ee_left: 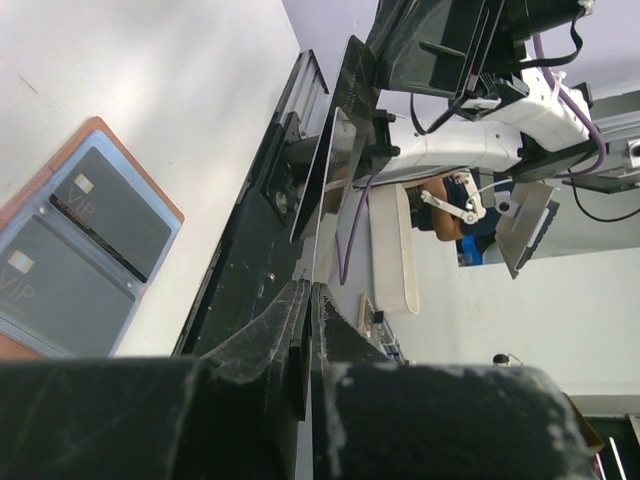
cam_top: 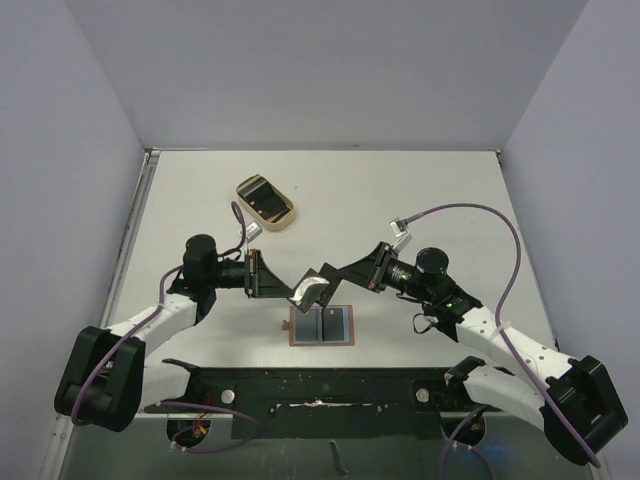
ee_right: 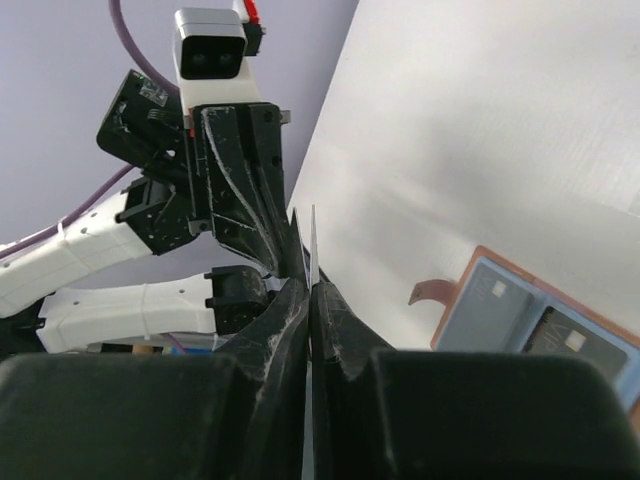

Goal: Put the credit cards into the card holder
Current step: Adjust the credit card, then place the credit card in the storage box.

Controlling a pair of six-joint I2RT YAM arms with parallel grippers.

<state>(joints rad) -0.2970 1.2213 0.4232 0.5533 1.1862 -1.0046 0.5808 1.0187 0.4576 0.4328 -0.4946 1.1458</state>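
Your left end effector (ee_left: 309,300) and right end effector (ee_right: 310,290) are each clamped tight on a separate card (cam_top: 311,289). The open card holder (cam_top: 293,327) lies on the tabletop (cam_top: 420,190) just below them, with two dark cards (cam_top: 336,324) in its pockets.

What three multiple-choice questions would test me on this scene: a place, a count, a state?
1. The open brown leather-like card holder lies: A) at the far edge; B) in a gripper; C) on the white table, toward its near edge.
2. Dark cards in its pockets: A) none; B) two; C) four.
3. The shiny silver card is: A) pinched by left gripper and right gripper; B) lying flat; C) in one gripper only.
Key: C, the top view shows it; B, the left wrist view shows two; C, the right gripper holds another card.
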